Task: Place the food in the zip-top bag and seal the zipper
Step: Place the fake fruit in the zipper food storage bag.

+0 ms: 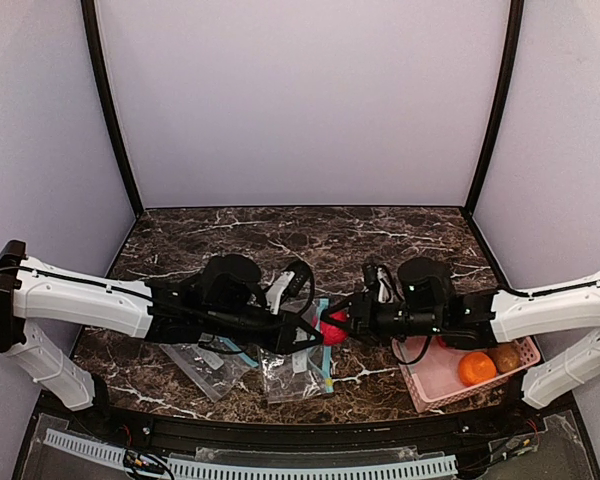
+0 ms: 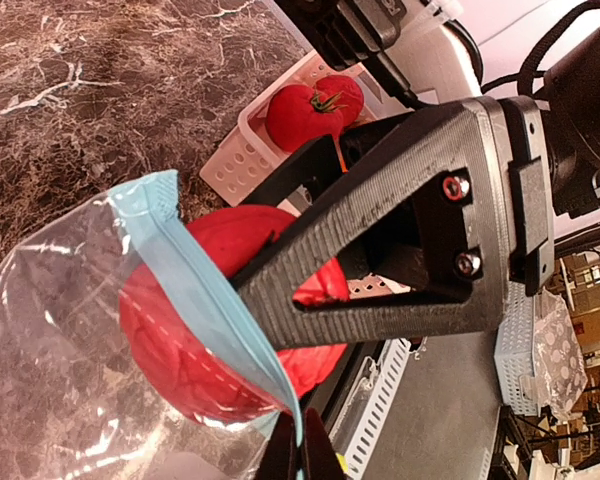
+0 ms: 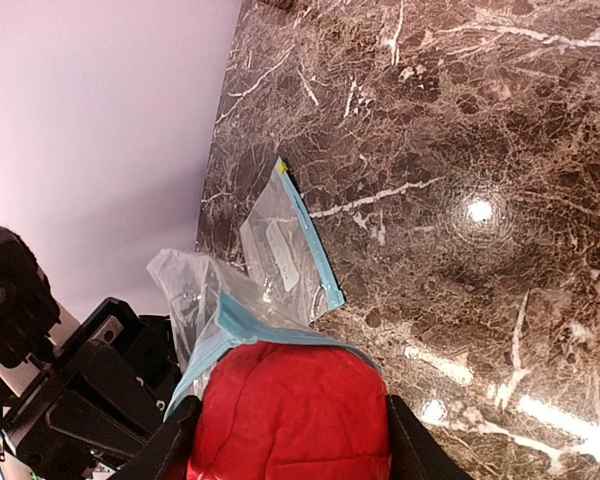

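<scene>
My left gripper, pressed together, pinches the zip-top bag by its lip. My right gripper clamps a red fruit halfway into the bag's mouth. An orange fruit sits in the basket right of the bag; the zipper is unsealed.

Top camera: high above the near edge, looks down and forward across the table, far, whole scene. Left wrist camera: very close on the bag, facing right toward the basket. Right wrist camera: equally close, facing left. All three share the red fruit at the bag mouth.
</scene>
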`<action>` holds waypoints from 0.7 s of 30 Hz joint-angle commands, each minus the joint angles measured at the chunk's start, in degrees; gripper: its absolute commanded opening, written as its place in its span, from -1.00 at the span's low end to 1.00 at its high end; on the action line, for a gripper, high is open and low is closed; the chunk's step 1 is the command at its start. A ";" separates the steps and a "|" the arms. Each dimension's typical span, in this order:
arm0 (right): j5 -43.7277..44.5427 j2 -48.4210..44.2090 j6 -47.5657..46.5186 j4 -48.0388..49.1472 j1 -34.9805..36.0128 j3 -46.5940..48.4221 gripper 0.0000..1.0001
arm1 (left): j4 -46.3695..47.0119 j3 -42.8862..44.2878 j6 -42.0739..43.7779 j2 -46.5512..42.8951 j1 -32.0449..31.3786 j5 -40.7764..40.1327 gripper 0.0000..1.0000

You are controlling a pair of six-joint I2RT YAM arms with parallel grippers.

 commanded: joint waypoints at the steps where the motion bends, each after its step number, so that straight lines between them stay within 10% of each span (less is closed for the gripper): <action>1: -0.57 -0.75 -0.03 5.06 -0.82 -0.26 -0.44 | 0.89 -0.94 0.08 0.37 -0.33 2.32 -0.99; 21: -10.77 4.77 -4.17 0.16 -0.60 3.58 -0.14 | 5.81 -0.39 -1.13 -0.53 0.09 -1.89 -0.99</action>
